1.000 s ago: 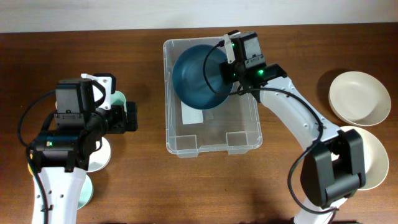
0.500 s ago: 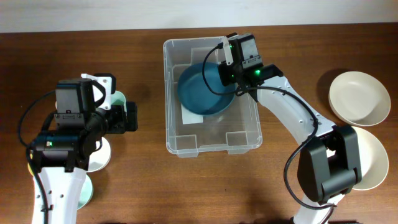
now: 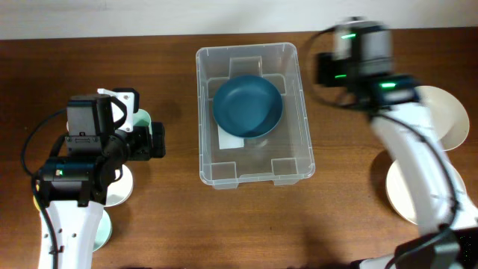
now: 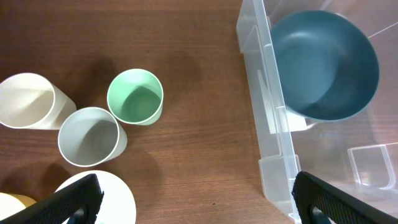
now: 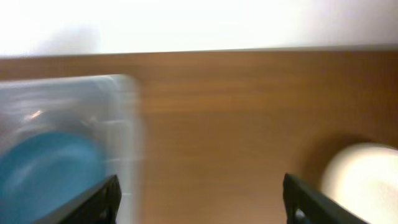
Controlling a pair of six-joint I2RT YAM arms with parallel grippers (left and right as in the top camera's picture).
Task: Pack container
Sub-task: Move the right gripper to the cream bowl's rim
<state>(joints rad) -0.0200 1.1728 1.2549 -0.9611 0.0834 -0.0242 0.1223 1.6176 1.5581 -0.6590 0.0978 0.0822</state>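
My right gripper (image 5: pixel 199 202) hangs wide open, empty, right of the container (image 3: pixel 293 161). The container sits mid-table (image 3: pixel 172 217) with a bowl (image 3: pixel 248 104) inside. My left gripper (image 4: pixel 199 205) gapes empty too.

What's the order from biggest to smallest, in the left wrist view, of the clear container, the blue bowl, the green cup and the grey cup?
1. clear container, largest even though the frame cuts it off
2. blue bowl
3. grey cup and green cup: they look about alike, so no ranking between them
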